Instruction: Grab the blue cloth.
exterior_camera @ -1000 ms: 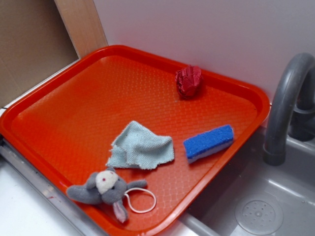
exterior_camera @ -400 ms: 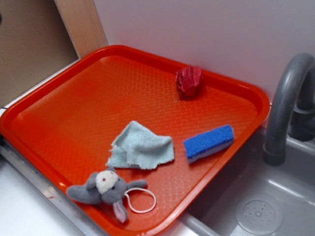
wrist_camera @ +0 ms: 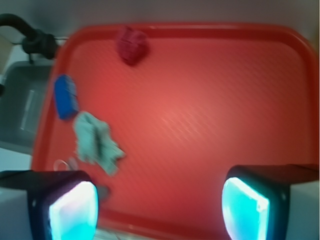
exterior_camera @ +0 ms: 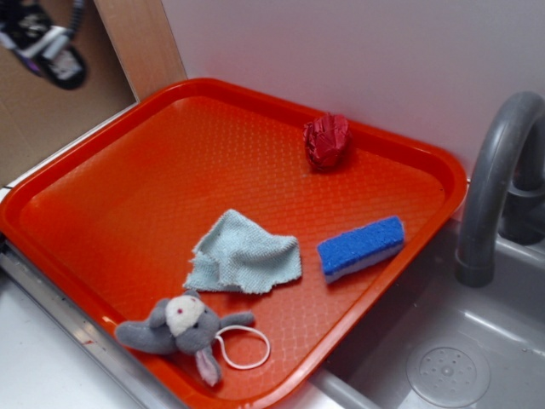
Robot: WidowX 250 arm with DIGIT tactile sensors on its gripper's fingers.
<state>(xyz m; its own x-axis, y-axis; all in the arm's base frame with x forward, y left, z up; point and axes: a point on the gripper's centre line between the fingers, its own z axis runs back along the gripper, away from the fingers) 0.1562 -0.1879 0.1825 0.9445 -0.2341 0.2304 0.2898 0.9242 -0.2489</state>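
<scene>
The robot's gripper [wrist_camera: 159,207] has its two glowing cyan-padded fingers [wrist_camera: 74,210] spread wide apart, grasping nothing and touching nothing, high above the tray; in the exterior view it shows blurred at the top left corner [exterior_camera: 47,43]. Below lies a textured orange plastic tray [exterior_camera: 128,196] against a white wall, beside a grey sink [exterior_camera: 443,358] with a grey curved faucet [exterior_camera: 494,179]. The small pale blue terry cloth [exterior_camera: 243,256] lies rumpled and flat near the tray's front edge, its long axis roughly along that edge, between a grey plush toy [exterior_camera: 183,328] and a bright blue sponge block [exterior_camera: 361,246]; a red knitted ball [exterior_camera: 328,141] sits by the far rim.
</scene>
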